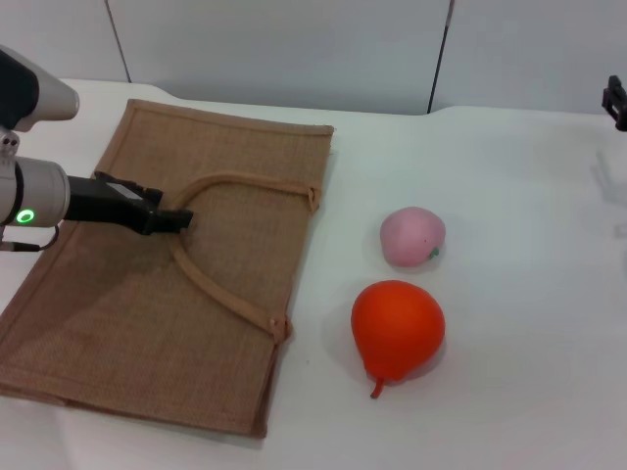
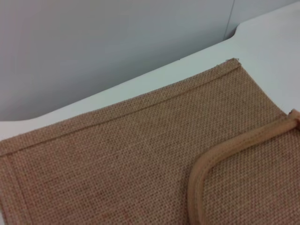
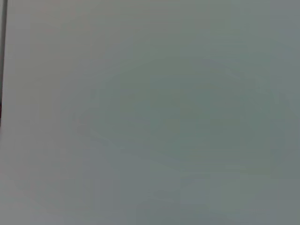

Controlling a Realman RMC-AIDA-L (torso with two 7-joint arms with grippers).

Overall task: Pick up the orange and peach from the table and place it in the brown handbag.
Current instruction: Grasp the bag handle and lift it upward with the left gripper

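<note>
left pincer [image 1: 176, 219] at brown handbag [image 1: 118, 313] strap

White table [image 1: 529, 196] — pale grey panelled wall [image 1: 294, 49] behind, dark seams.

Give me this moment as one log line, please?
left gripper: at handle, over bag | right gripper: parked far right | orange, peach: on table
</note>
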